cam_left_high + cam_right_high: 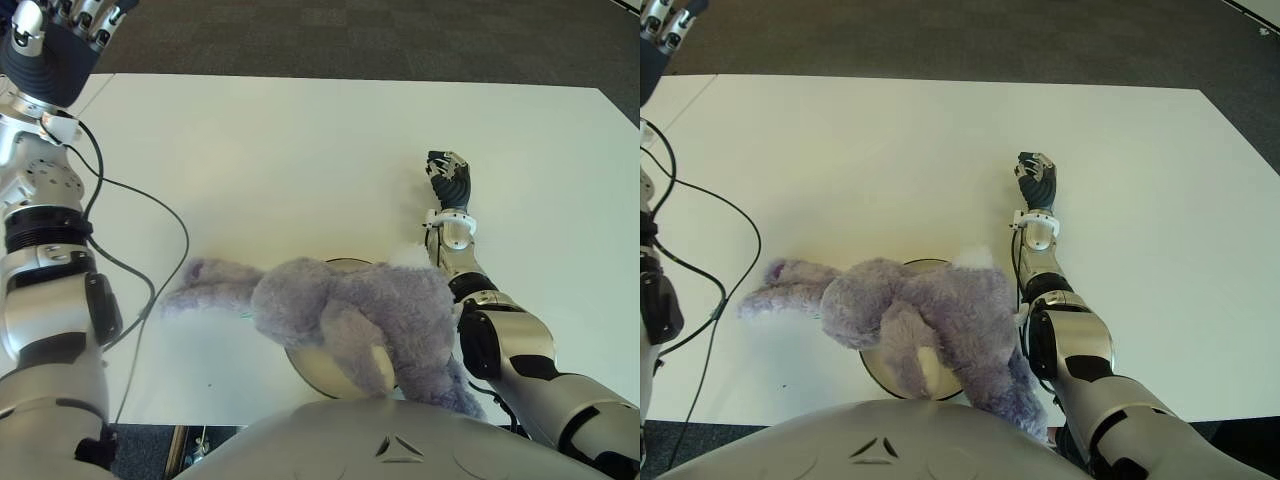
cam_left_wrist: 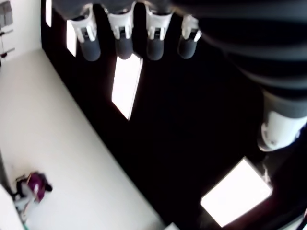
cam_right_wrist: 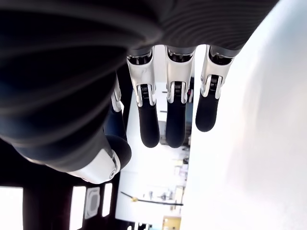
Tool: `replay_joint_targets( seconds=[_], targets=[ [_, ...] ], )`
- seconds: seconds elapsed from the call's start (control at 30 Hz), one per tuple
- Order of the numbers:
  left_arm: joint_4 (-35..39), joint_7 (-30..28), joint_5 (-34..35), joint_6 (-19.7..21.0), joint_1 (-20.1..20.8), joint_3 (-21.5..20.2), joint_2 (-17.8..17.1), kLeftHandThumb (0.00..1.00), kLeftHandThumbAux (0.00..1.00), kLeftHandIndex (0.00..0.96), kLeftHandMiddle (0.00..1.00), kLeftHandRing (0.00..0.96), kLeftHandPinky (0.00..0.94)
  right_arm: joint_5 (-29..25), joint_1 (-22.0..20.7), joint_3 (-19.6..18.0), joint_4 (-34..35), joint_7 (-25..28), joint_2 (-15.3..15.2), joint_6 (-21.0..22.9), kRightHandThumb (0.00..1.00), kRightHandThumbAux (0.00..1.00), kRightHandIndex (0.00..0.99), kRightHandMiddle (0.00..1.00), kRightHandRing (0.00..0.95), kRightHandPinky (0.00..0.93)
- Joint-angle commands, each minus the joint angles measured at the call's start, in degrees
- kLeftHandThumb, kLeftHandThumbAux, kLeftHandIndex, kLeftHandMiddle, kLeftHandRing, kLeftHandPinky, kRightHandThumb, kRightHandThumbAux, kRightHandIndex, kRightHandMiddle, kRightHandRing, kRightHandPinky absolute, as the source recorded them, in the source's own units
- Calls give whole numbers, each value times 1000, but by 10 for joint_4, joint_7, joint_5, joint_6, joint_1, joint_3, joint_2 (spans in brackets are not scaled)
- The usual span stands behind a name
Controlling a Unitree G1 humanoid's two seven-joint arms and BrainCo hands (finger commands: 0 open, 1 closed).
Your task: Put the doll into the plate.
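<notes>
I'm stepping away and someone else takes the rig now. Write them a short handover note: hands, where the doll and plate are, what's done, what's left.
Left robot hand: raised at the far left corner of the table, fingers open, holding nothing.
Right robot hand: out over the table, to the right of and beyond the doll, fingers open, empty.
Doll: lying across the plate at the near edge, body covering most of it, ears trailing off onto the table to the left.
Done: doll released on the plate.
Left: probably nothing, unless you want the overhanging parts tucked in.
</notes>
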State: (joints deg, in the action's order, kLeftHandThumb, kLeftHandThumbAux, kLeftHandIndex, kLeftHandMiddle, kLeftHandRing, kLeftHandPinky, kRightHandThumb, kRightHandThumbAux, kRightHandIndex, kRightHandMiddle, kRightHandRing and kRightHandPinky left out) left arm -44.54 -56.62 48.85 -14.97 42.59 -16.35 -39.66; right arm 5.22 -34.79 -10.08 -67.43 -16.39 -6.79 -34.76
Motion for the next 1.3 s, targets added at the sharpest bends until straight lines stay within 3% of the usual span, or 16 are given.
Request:
replay_joint_targets(
  seconds=[0.03, 0.3, 0.6, 0.9, 1.07, 1.3],
  targets=[
    [-266, 204, -53, -44, 7, -41, 153, 107, 583, 0, 37, 9, 21, 9, 150, 5, -99, -3, 37, 63, 664, 745, 400, 302, 287, 273],
    [-295, 298, -137, -91, -30, -4, 217, 11, 727, 0, 28, 1, 7, 0, 150, -3, -99, 8, 36, 64, 663, 744, 400, 294, 285, 274],
    [-309, 381, -191, -171, -62, -21, 275, 0, 807, 5, 21, 1, 38, -1, 151, -5, -99, 11, 35, 61, 663, 744, 400, 296, 285, 278],
    [-303, 404, -204, -233, -91, -45, 333, 0, 820, 10, 19, 5, 39, -7, 152, -10, -98, 25, 34, 57, 663, 744, 399, 292, 276, 259],
    [-303, 413, -224, -268, -126, -46, 348, 0, 807, 9, 13, 2, 35, -13, 154, -17, -98, 33, 35, 50, 666, 744, 400, 291, 273, 262],
    [-309, 411, -243, -286, -162, -45, 358, 0, 768, 13, 11, 1, 31, -18, 156, -24, -96, 38, 36, 40, 667, 744, 400, 304, 282, 258]
  ],
)
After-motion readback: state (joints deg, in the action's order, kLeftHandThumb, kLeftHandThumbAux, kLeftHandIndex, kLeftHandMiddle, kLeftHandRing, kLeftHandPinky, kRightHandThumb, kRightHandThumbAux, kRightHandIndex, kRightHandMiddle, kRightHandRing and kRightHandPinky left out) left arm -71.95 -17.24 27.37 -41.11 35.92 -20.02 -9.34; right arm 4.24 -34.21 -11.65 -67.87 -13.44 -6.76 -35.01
